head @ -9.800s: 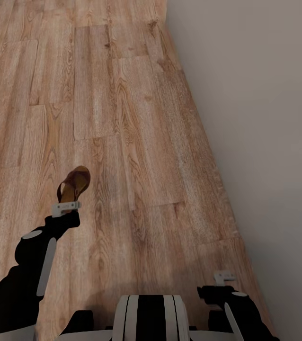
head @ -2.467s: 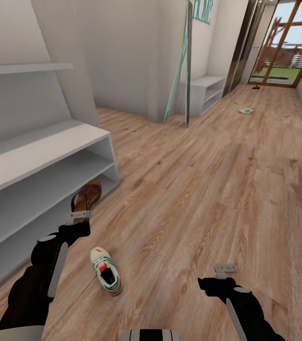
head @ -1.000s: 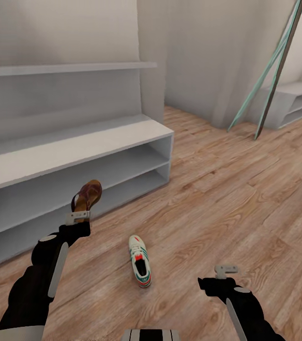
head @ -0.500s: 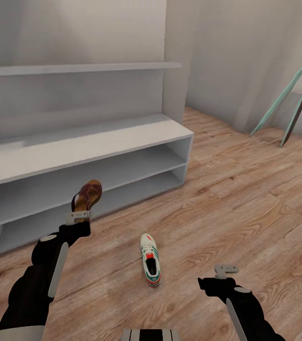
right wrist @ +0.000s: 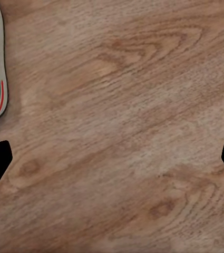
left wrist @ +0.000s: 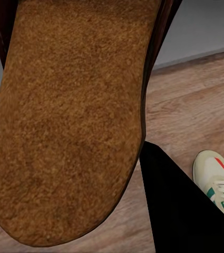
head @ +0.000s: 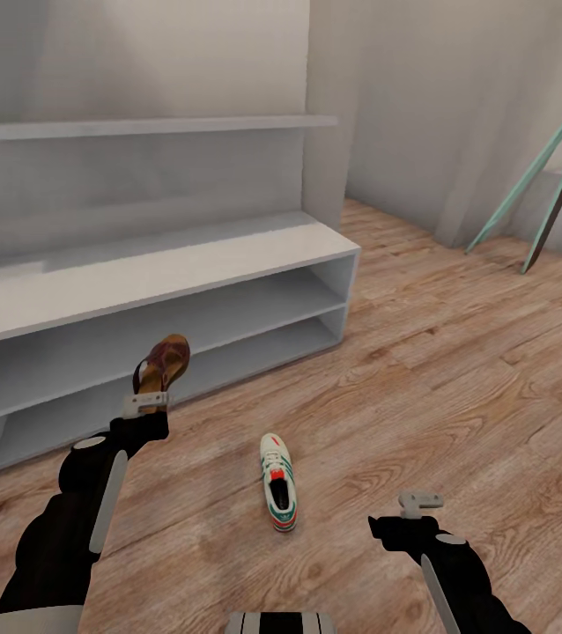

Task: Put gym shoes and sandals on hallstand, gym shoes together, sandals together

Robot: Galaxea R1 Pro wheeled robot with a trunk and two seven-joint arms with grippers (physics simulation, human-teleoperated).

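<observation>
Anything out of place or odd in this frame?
One sneaker lies alone on the wood floor, in front of the rack whose shelves look bare. A sandal is held up in the left end effector. Nothing looks damaged.

Pale plain walls point(head: 457, 106) meet at a corner above the floor; thin teal and dark poles point(head: 552, 176) lean against the far wall.

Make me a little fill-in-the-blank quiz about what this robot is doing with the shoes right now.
1. The left pincer is shut on a ____.
2. The gym shoe lies on the ____.
3. The right pincer holds ____.
4. The shelves of the hallstand hold ____ shoes.

Missing words: sandal; floor; nothing; no
</observation>
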